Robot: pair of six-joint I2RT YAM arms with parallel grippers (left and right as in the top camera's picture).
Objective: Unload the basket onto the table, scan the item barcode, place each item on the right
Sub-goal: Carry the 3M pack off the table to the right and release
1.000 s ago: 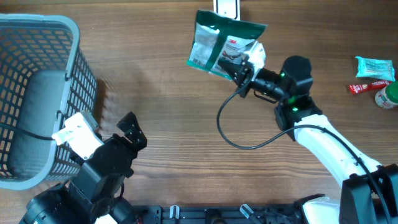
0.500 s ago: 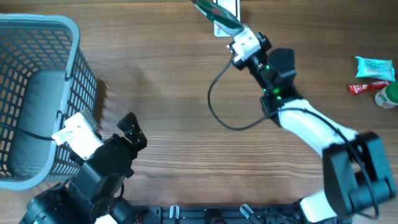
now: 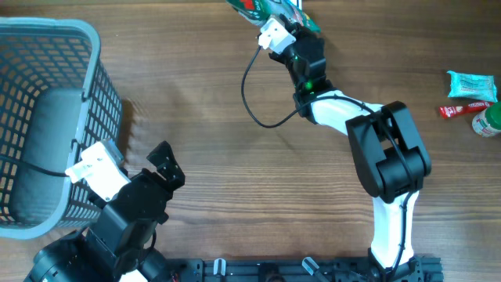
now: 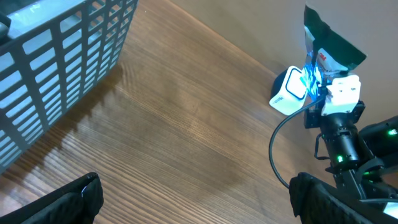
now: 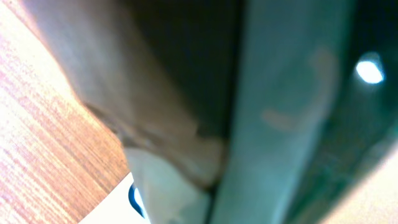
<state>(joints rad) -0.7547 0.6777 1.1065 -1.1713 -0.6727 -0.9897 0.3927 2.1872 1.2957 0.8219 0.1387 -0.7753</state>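
Observation:
The item is a green and white packet (image 3: 258,6) at the far edge of the table, seen edge-on from overhead. My right gripper (image 3: 272,19) is shut on it and holds it upright over the white scanner (image 4: 286,94). In the left wrist view blue light glows on the packet (image 4: 326,53) just above the scanner. The right wrist view is filled by the blurred packet (image 5: 280,112), with a corner of the scanner (image 5: 115,208) below it. My left gripper (image 3: 164,160) stands open and empty over bare wood (image 4: 199,202) near the front left.
A grey mesh basket (image 3: 92,47) stands at the left, close to my left arm. A teal packet (image 3: 472,84), a red wrapper (image 3: 462,110) and a green-capped bottle (image 3: 489,121) lie at the right edge. A black cable (image 3: 252,102) loops from the right wrist.
My right arm has swung the packet away from me to the scanner, turning it from flat-facing to edge-on. The left arm has not moved.

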